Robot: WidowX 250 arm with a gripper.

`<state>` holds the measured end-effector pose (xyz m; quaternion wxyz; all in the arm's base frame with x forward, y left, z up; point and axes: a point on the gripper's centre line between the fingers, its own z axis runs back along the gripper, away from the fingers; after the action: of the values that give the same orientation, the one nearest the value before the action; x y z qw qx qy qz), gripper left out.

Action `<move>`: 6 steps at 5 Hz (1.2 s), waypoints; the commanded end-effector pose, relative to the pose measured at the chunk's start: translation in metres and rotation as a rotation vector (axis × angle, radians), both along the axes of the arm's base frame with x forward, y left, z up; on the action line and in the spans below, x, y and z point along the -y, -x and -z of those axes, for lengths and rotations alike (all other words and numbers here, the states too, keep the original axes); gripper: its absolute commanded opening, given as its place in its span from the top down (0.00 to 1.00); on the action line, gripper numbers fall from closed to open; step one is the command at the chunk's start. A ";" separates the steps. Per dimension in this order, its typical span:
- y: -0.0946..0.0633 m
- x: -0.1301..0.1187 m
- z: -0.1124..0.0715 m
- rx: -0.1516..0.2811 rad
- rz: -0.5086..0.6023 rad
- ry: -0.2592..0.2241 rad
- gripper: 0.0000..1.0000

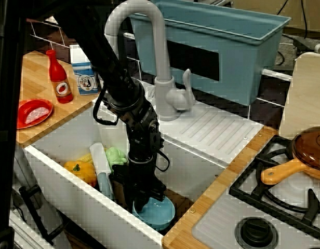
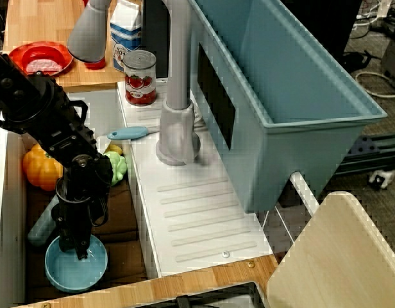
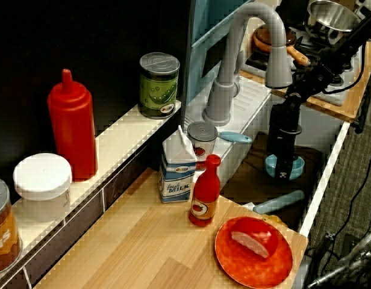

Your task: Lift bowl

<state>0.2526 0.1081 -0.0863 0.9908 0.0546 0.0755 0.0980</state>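
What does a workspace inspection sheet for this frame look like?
Surface: white sink set in a wooden counter.
Job's things: light-blue bowl on the sink floor, near corner.
Clutter: orange pepper, green item, blue-handled tool in sink; ketchup bottle, milk carton, red plate on counter.
Claw: claw down at the bowl's rim; jaw state unclear.
Cables: black loops on the arm.
Surroundings: grey faucet, blue tub, stove with pan.
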 end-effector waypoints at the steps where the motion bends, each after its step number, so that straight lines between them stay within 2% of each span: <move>1: -0.020 -0.004 -0.042 0.061 -0.002 0.015 1.00; 5: -0.019 0.019 -0.091 0.029 0.027 0.086 1.00; 6: -0.017 0.025 -0.103 0.022 0.036 0.086 1.00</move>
<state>0.2597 0.0794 -0.0005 0.9919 0.0054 0.1004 0.0775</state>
